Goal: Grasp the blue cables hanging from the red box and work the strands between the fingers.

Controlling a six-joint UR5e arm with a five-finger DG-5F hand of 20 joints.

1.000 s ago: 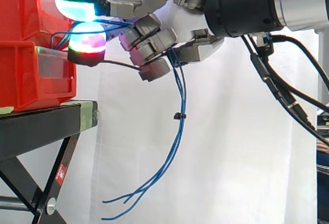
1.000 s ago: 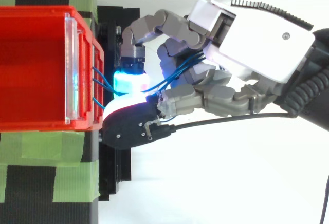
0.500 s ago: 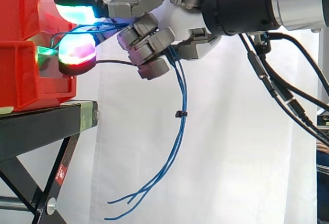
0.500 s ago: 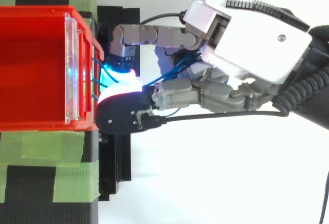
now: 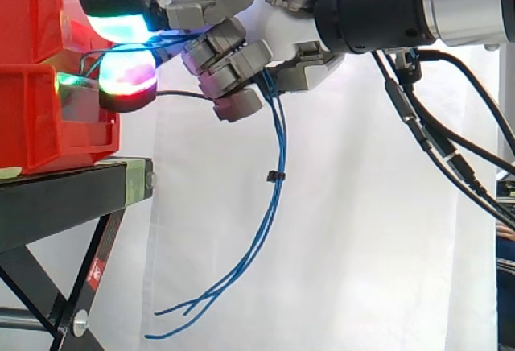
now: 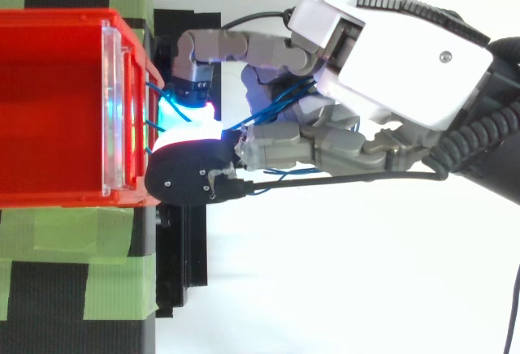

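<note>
Obscured and cropped items
Red box (image 5: 32, 117) cropped at left edge; blue cables (image 5: 279, 158) vanish upward behind the hand (image 5: 283, 33).

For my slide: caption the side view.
Hand grips blue cables beside the red box, strands hanging below.

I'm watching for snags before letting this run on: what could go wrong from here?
The hand grips the blue cables close to the red box; pulling away might yank them out or shift the box. Its glowing fingertips sit right at the box front and could catch there.

Glossy plastic box (image 6: 49, 102), matt stand (image 5: 56, 198)
</note>
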